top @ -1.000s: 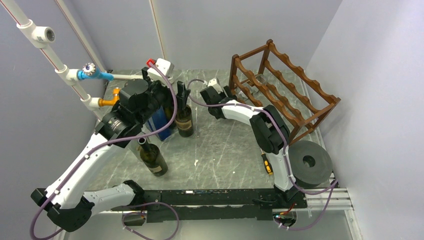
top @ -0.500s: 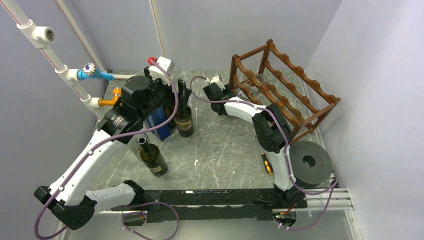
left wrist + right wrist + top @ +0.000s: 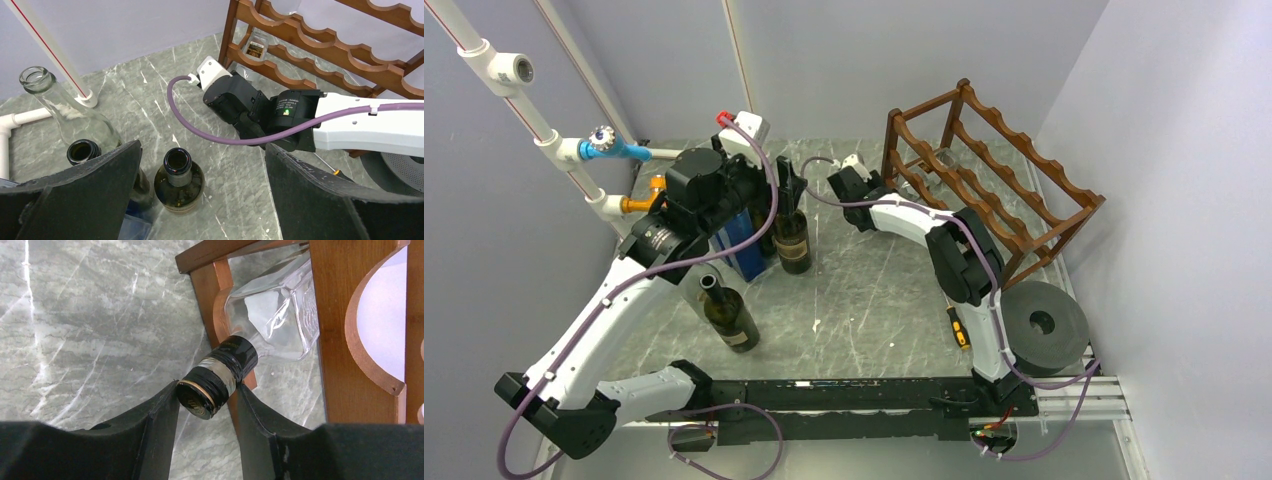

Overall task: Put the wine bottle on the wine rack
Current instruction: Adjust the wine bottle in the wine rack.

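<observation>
A dark green wine bottle point(image 3: 792, 240) point(image 3: 177, 175) stands upright and uncapped on the marble table. My left gripper point(image 3: 788, 192) point(image 3: 202, 150) hovers above it, open wide, with the bottle nearer the left finger and touching neither. The brown wine rack point(image 3: 994, 180) point(image 3: 320, 40) point(image 3: 345, 340) stands at the back right. A clear bottle point(image 3: 280, 315) lies in its lowest tier, black cap pointing out. My right gripper point(image 3: 882, 186) point(image 3: 207, 390) is shut on that capped neck, both fingers touching it.
A second dark bottle point(image 3: 724, 315) stands nearer the front left, and a clear empty bottle point(image 3: 50, 100) and a blue box point(image 3: 742, 245) stand beside the left gripper. A grey roll point(image 3: 1044, 322) lies right of the right arm and a screwdriver left of it. White pipes point(image 3: 554, 140) run along the left wall.
The right wrist has edged back and left at the rack's front corner. The left arm has shifted slightly, its gripper still over the dark bottle.
</observation>
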Controlling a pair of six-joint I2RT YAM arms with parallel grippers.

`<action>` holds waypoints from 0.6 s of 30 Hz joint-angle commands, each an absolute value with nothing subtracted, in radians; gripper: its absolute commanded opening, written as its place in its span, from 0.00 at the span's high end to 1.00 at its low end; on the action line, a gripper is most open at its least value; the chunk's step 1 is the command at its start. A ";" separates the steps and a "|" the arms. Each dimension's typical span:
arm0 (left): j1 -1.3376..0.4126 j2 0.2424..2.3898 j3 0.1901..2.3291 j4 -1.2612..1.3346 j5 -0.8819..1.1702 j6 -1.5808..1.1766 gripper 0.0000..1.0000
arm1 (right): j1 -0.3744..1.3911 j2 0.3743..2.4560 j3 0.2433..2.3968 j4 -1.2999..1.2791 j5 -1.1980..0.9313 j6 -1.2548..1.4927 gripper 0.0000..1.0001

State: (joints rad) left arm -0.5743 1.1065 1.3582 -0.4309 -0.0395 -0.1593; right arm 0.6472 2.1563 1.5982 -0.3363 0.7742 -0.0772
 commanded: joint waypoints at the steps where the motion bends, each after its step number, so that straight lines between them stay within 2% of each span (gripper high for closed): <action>1: -0.564 1.106 1.407 -0.406 -0.009 -0.181 0.01 | 0.663 2.195 1.633 -0.332 0.753 -0.129 0.98; 11: -0.548 1.115 1.408 -0.407 0.014 -0.198 0.01 | 0.696 2.274 1.650 -0.350 0.817 -0.148 1.00; 18: -0.546 1.115 1.411 -0.409 0.021 -0.202 0.01 | 0.695 2.234 1.671 -0.366 0.788 -0.114 1.00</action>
State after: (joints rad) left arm -0.5529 1.1175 1.3640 -0.4313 0.0010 -0.1822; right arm 0.6891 2.2276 1.6375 -0.3759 0.9176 -0.1547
